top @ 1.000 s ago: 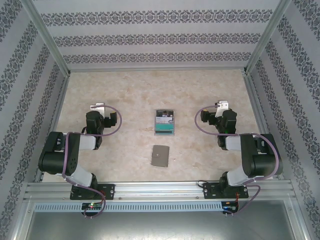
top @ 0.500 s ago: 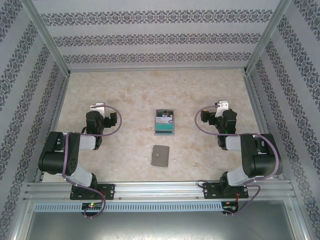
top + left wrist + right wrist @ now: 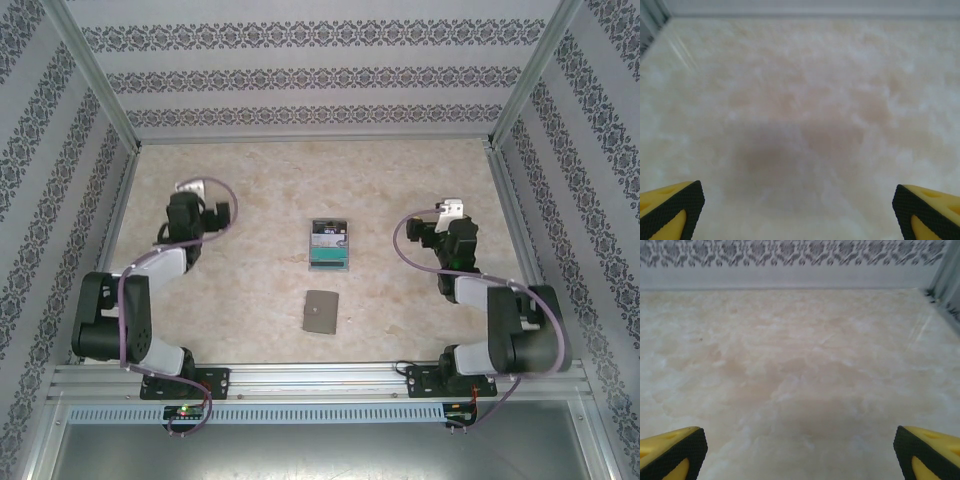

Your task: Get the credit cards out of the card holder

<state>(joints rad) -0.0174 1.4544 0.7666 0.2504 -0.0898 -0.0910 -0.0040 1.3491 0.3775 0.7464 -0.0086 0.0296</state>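
Observation:
The credit cards (image 3: 328,245) lie as a small grey and teal stack at the middle of the table. The card holder (image 3: 320,312) lies a little nearer, flat, grey-brown and folded shut, apart from the cards. My left gripper (image 3: 190,188) hovers far to the left of both. In the left wrist view, the left gripper (image 3: 800,212) is open, with its yellow and black fingertips (image 3: 675,207) wide apart over bare table. My right gripper (image 3: 450,210) is off to the right of the cards. In the right wrist view, the right gripper (image 3: 800,452) is open, with nothing between its fingertips (image 3: 927,450).
The marble-patterned table (image 3: 260,190) is boxed in by patterned walls with metal posts (image 3: 100,80) at the back corners. A metal rail (image 3: 320,378) runs along the near edge, where the arm bases are bolted.
The left arm has stretched out, carrying its gripper farther back and slightly left. The right arm has shifted a little to the right. The cards and holder have not moved.

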